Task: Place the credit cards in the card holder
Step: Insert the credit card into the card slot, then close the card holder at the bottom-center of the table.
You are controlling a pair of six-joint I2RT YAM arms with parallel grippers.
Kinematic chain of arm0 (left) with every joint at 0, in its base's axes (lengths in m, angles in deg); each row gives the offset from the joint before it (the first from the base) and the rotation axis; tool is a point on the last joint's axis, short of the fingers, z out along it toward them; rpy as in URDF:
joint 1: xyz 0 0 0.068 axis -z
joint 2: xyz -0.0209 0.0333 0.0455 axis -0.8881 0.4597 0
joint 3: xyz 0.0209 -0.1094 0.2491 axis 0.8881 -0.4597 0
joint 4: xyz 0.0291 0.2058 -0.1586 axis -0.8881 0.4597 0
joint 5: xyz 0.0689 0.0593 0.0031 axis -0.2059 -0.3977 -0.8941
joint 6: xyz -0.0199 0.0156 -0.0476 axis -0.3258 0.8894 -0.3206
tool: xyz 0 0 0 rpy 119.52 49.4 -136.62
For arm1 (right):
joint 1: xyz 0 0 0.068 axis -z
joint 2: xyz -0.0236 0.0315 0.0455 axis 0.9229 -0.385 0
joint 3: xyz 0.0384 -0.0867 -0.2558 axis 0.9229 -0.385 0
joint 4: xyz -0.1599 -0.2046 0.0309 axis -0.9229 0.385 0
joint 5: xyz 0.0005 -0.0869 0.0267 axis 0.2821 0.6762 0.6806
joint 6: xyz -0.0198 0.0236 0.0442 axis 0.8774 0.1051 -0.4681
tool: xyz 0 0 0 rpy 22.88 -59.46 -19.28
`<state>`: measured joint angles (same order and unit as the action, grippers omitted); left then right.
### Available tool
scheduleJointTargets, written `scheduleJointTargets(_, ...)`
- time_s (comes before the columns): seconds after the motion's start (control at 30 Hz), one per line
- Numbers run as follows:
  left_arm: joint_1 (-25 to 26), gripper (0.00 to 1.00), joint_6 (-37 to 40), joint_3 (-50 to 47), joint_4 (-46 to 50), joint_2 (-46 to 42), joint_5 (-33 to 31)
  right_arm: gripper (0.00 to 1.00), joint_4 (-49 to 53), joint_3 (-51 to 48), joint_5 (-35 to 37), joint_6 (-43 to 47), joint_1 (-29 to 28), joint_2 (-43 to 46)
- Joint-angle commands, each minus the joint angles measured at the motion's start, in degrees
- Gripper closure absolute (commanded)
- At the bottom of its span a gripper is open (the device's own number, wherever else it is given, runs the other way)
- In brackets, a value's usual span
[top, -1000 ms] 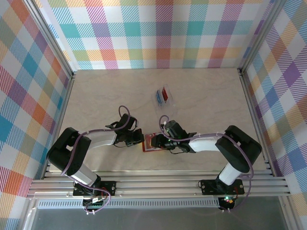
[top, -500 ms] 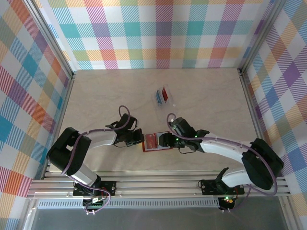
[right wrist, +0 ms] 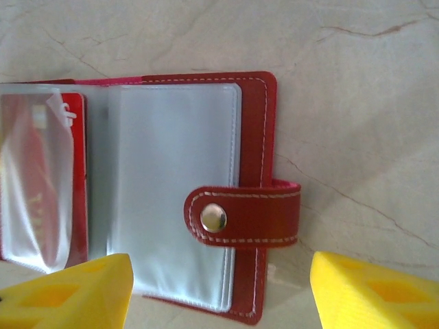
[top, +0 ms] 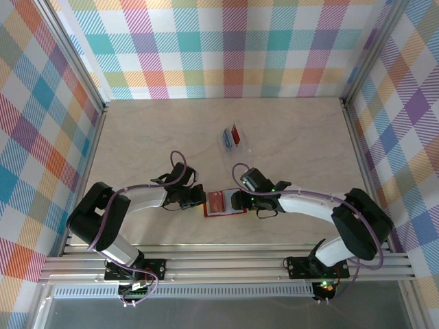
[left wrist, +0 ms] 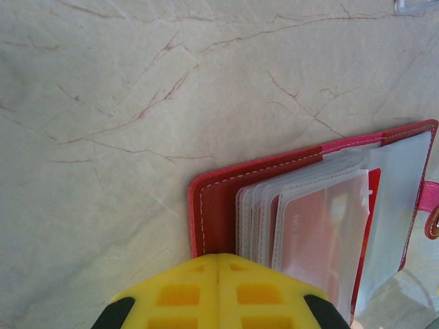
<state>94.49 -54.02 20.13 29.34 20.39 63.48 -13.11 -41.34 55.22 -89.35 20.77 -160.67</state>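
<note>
Red leather-like card holder (top: 221, 203) lies open and flat on the marbled beige table (top: 309, 151), near the front edge, between the two grippers. Left wrist view: the holder (left wrist: 219, 212) shows its stitched left cover and a fan of clear sleeves (left wrist: 260, 219); a red card (left wrist: 322, 226) sits inside one sleeve. Left gripper (top: 199, 197) is clenched, its yellow fingers (left wrist: 178, 295) meeting along a centre seam at the near edge of that cover; whether they press on it cannot be told. Right gripper (top: 236, 201) is released, jaws spread wide, with one yellow finger (right wrist: 68, 295) low over the sleeves and the other (right wrist: 377, 295) over bare table, apart from the holder (right wrist: 254, 137). Snap tab (right wrist: 243, 216) folds inward over the right-hand sleeve. Farther back, well apart from both grippers, a clear case (top: 241, 145) holds a blue card (top: 226, 139) beside a second red card (top: 236, 133)
</note>
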Motion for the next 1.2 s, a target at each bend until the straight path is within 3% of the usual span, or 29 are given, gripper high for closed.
scheduleJointTargets(0.0,3.0,0.98,1.0,-3.1,3.0,7.8,-1.1,0.31,2.3,2.5,5.7,1.2,-1.0,-2.3)
scheduleJointTargets(0.1,3.0,0.98,1.1,-2.9,2.9,8.0,-0.9,0.34,1.9,2.7,8.5,0.9,-1.3,-4.0)
scheduleJointTargets(0.27,3.1,0.98,0.9,-2.8,2.7,8.3,-0.7,0.46,2.3,3.2,12.6,1.3,-1.2,-4.8)
scheduleJointTargets(0.57,4.0,0.97,-0.7,-2.9,0.9,9.1,-0.6,1.0,3.2,3.4,14.3,1.9,-1.2,-2.1)
scheduleJointTargets(0.93,8.6,0.97,-5.4,0.2,-3.2,11.9,-0.4,1.0,-1.5,1.4,0.2,4.7,-1.5,10.3)
scheduleJointTargets(1.17,9.4,0.97,-7.5,2.8,-5.5,14.4,2.1,1.0,-11.4,2.3,-10.7,1.9,-3.0,5.9)
